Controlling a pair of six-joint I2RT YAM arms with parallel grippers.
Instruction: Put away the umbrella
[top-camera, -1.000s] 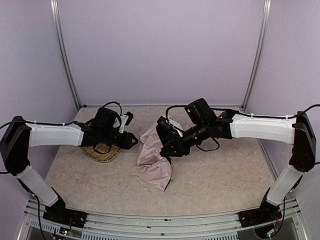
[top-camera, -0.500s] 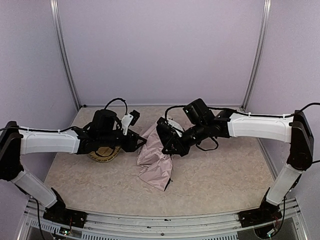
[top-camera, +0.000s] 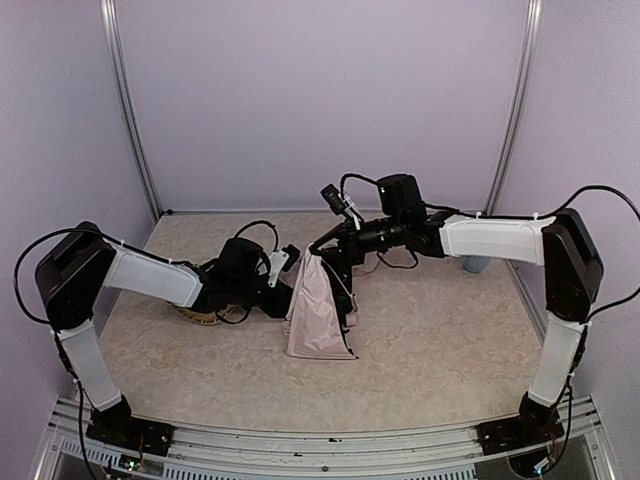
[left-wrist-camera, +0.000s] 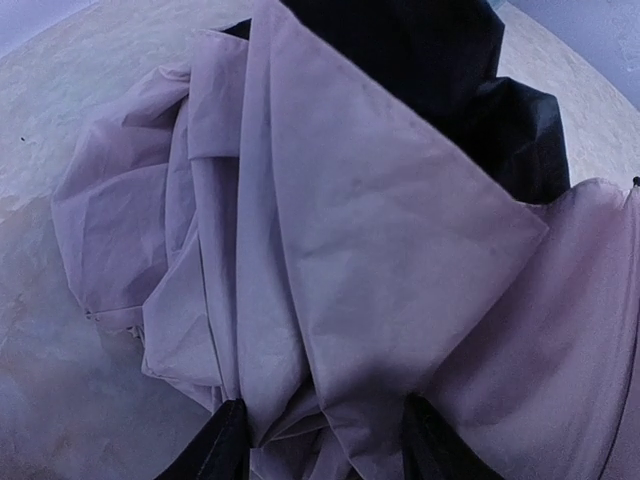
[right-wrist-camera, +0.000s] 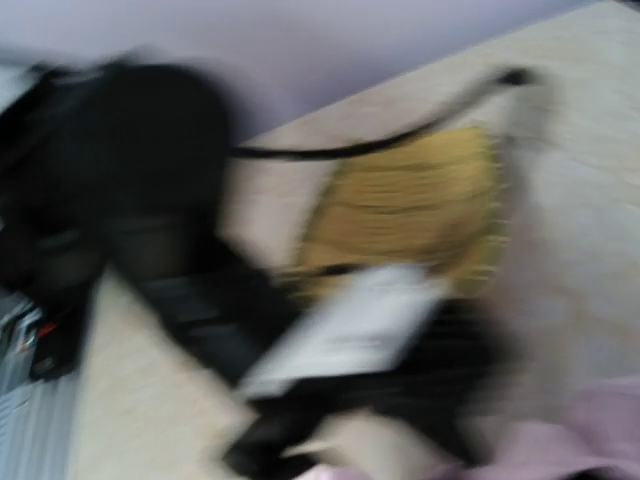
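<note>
**Pink umbrella hangs from one gripper, the other at its side**

Pink cloth fills the middle of the table (top-camera: 440, 340): the umbrella (top-camera: 318, 310) is folded, and its canopy hangs in a loose, tapering drape. Its top is pinched in the right gripper (top-camera: 325, 252), which is clamped shut on the cloth at the umbrella's 12 o'clock. The lower hem spreads onto the tabletop at its 6 o'clock, where a black rib tip shows.

The left gripper (top-camera: 288, 292) reaches in low from 9 o'clock and meets the umbrella's left edge. In the left wrist view its fingers (left-wrist-camera: 228, 445) stand apart with bunched folds of the umbrella (left-wrist-camera: 330, 250) between them; nothing shows them squeezing the cloth. A dark shape sits above the folds there, but it is unclear what it is.

At the umbrella's 9 o'clock, a yellow woven tray (top-camera: 196, 312) lies flat, mostly hidden under the left arm. The right wrist view is badly blurred: the left arm, the tray (right-wrist-camera: 420, 200) and a strip of pink cloth (right-wrist-camera: 560, 450) at 5 o'clock can be made out.
</note>
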